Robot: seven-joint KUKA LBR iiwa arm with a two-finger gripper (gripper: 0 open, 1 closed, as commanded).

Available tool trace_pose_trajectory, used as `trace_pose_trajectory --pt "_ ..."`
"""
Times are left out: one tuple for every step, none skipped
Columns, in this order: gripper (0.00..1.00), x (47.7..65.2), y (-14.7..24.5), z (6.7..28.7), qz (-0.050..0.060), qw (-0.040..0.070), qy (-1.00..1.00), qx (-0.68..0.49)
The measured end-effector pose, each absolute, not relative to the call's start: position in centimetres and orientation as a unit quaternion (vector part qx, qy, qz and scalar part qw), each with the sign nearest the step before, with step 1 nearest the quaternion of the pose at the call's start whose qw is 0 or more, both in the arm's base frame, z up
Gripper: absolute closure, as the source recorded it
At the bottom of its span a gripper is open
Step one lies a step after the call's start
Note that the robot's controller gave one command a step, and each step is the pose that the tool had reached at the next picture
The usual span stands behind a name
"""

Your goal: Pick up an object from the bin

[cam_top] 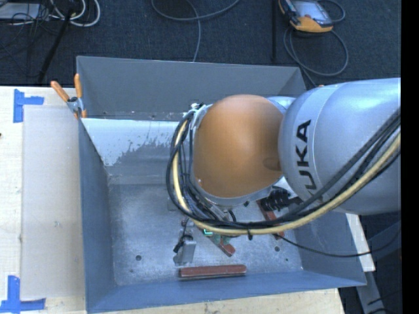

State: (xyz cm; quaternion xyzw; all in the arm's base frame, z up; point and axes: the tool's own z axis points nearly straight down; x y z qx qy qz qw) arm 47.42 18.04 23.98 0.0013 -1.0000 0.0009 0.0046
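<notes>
My gripper (184, 252) hangs low over the bin's floor near the front wall, below the arm's orange dome. Just in front of it and slightly to the right, a long flat reddish-brown bar (213, 271) lies flat along the foot of the front wall. The gripper's tip is close above the bar's left end, and I see nothing held in it. A small reddish-brown piece with a green edge (224, 245) lies just right of the gripper, partly under the cables.
The arm and its cables cover the middle and right of the bin. A red and black thing (269, 203) peeks out under the arm at the right. The bin's left half shows bare, scuffed metal floor.
</notes>
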Motion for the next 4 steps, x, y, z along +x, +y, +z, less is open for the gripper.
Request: trace_pose_trajectory --pt "0.0 47.3 11.8 9.5 0.001 0.002 -0.993 0.122" --pt "0.0 47.6 10.2 7.2 -0.001 -0.006 -0.987 0.158" --pt "1.0 47.3 10.1 7.0 0.0 -0.001 -0.988 0.157" --pt "1.0 50.1 10.8 19.7 0.0 -0.005 -0.99 0.14"
